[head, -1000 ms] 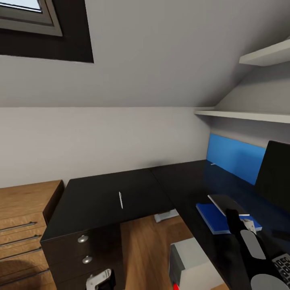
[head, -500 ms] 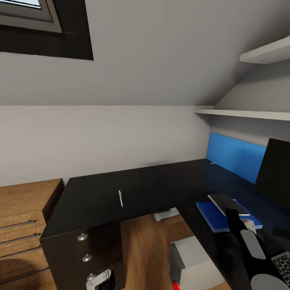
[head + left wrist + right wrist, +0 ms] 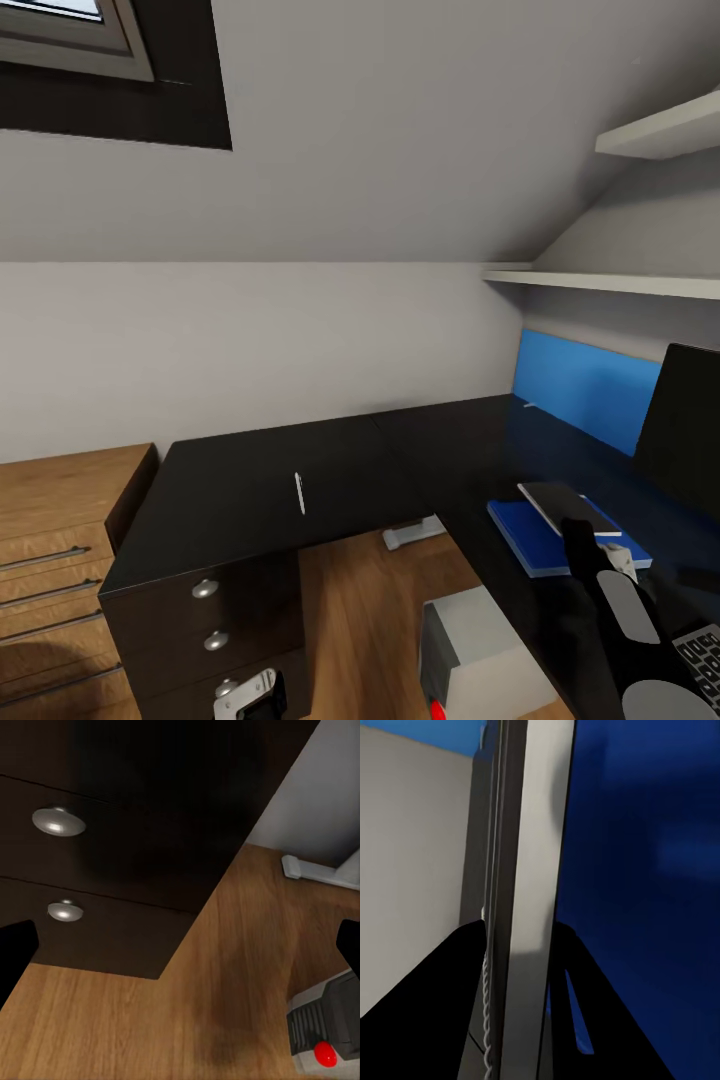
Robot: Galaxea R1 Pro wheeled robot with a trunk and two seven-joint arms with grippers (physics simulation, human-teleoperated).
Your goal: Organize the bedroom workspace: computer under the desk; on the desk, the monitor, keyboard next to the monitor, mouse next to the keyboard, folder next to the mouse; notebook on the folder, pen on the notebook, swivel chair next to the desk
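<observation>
Head view first, from the left. The left gripper (image 3: 250, 692) hangs low in front of the desk's (image 3: 250, 480) drawer unit. In the left wrist view its jaws stand wide apart around nothing, looking at the round knobs and the plank floor.

Just right of that, on the desk's left wing, lies the pen (image 3: 299, 494), a thin white sliver. Its long axis runs near to far, up and slightly right of the left gripper. By my judgement that arm is the nearer one for it.

Further right, the computer (image 3: 478, 650) sits on the floor under the desk's right wing.

On that right wing the blue folder (image 3: 535, 545) lies flat. The grey notebook (image 3: 560, 502) overlaps the folder's far right part, its long axis running diagonally from far left to near right. The right gripper (image 3: 592, 537) is at the notebook's near end. In the right wrist view the two black fingers (image 3: 450, 1005) are closed on either side of the slab's edge, with the folder's blue directly beyond.

So the notebook is already over the folder, and letting go looks like the move due. I cannot tell whether it lies flat on the folder yet.

The monitor (image 3: 690, 430) stands at the far right.
</observation>
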